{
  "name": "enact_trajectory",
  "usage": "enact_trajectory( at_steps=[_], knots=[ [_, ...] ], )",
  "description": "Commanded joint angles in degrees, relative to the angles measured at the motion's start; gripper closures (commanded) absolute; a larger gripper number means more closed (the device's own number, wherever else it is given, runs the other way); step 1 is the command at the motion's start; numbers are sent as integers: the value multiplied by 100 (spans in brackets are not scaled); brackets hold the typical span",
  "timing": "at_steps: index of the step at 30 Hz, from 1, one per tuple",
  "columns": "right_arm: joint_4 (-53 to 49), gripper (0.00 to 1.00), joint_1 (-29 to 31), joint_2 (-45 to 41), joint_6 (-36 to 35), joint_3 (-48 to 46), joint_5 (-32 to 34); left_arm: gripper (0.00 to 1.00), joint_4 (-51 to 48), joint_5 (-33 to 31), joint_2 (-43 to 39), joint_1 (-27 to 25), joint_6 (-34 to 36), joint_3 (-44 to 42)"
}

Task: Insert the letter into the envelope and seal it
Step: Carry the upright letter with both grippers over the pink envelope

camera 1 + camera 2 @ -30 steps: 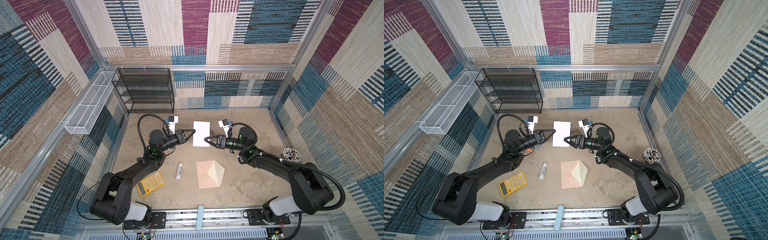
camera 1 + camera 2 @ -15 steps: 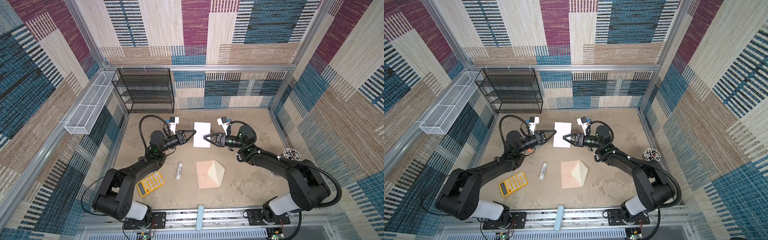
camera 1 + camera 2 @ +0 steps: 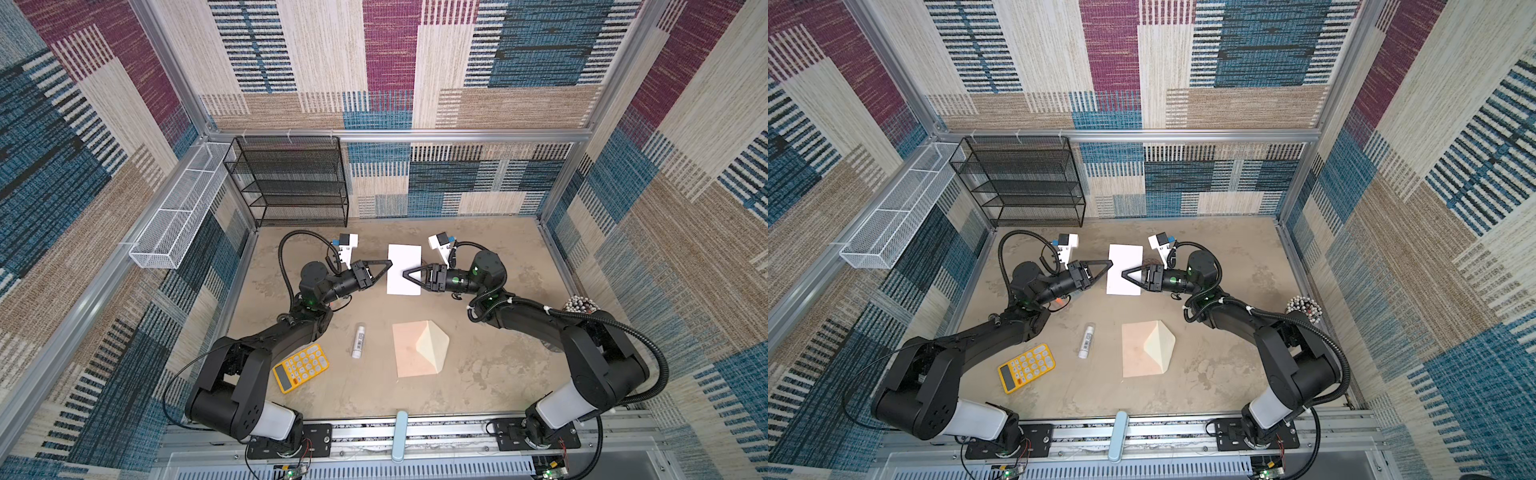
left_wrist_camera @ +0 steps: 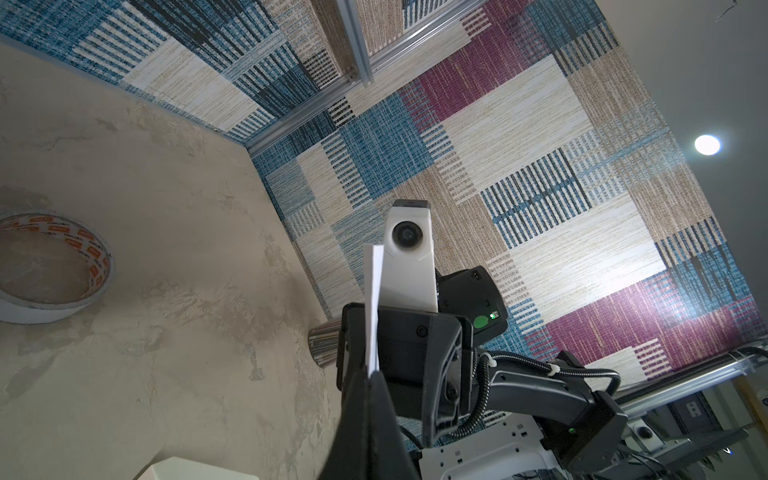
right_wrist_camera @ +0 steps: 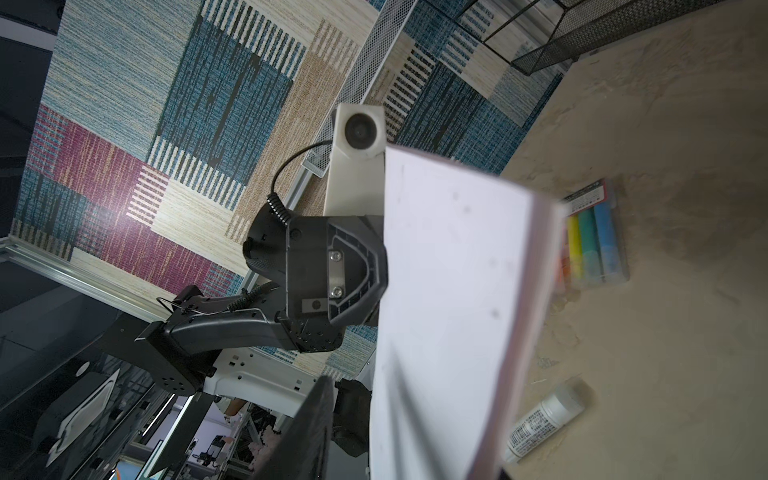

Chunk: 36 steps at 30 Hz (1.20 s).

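Looking over the scene, Mara is asking: "Which arm is carrying the letter (image 3: 401,255)?"

Tom is answering: "The left gripper (image 3: 389,263) is pinching one side edge. Its jaws are clamped flat on the paper. The sheet is hanging in the air, reaching out ahead of those jaws towards the right gripper (image 3: 405,273)."

"And what is the right one doing?"

"Its jaws are straddling the opposite edge, standing part-way apart. In the right wrist view one finger (image 5: 311,428) is sitting clear of the paper, so it is not looking like a grip yet."

"Where is the envelope (image 3: 409,353) lying?"

"It is lying on the table (image 3: 478,374), below and well apart from both sets of jaws, back towards the arm bases. Its cream flap (image 3: 434,347) is standing open, and nothing is touching it."

"So which step is running?"

"Probably a handover of the sheet from the left gripper to the right, getting ready for insertion. The task is looking early: the letter is outside the envelope and the flap is unsealed."

"What is the next move calling for?"

"It is calling for the right jaws to close squarely on that edge without creasing it. Then the left jaws are needing to let go, and the right arm alone is needing to bring the sheet down level to the mouth under the flap. Thin paper is likely to sag or buckle if the two grips are pulling unevenly."
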Motion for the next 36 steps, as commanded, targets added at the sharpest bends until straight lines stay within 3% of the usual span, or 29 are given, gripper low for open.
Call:
enact_trajectory(
  at_steps=[1, 15, 16, 20, 23, 25, 31, 36],
  knots=[
    [336, 64, 72, 71, 163, 81, -76, 100, 131, 102, -22, -7, 30, 44],
    [306, 99, 89, 120, 237, 101, 27, 100, -393, 118, -352, -7, 382, -36],
    [255, 100, 89, 104, 212, 90, 37, 93, -470, 117, -392, -5, 435, -39],
    [-291, 100, 86, -111, -176, 88, 124, 51, -895, 94, -622, -7, 722, -39],
    [-1174, 100, 78, -443, -758, 99, 354, 32, -1714, -71, -947, -7, 1172, -15],
    [-1849, 100, 56, -664, -1180, 82, 569, 27, -2563, -251, -1218, -5, 1588, 46],
    [-4033, 100, -9, -1492, -2338, -180, 1517, 26, -4749, -850, -1929, -20, 2682, 267],
    [-4985, 100, -11, -2021, -2606, -808, 1900, 33, -5568, -1125, -2000, -267, 2954, 204]
  ],
)
